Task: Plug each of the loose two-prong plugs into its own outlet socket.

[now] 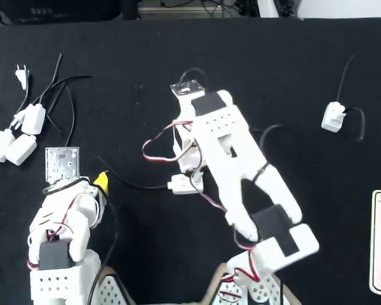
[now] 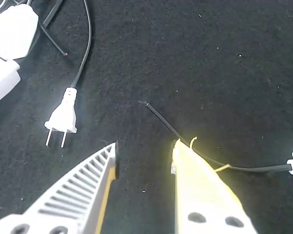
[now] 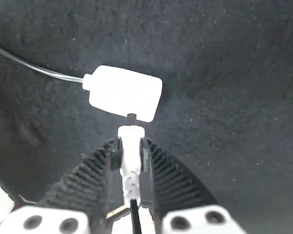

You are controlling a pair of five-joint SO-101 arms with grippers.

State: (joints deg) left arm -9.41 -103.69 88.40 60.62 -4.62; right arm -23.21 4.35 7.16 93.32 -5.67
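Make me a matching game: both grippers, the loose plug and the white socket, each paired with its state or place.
1. left gripper
2. right gripper
3. loose plug
4. white socket

A. shut on a white plug
B. open above the black cloth
C. lying on the cloth, prongs bare
D. facing that white plug's tip

Pairs: 1-B, 2-A, 3-C, 4-D

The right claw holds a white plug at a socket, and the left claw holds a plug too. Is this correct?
No. The left wrist view shows the left claw open and empty, a loose plug lying nearby. The right claw does hold a white plug at the socket.
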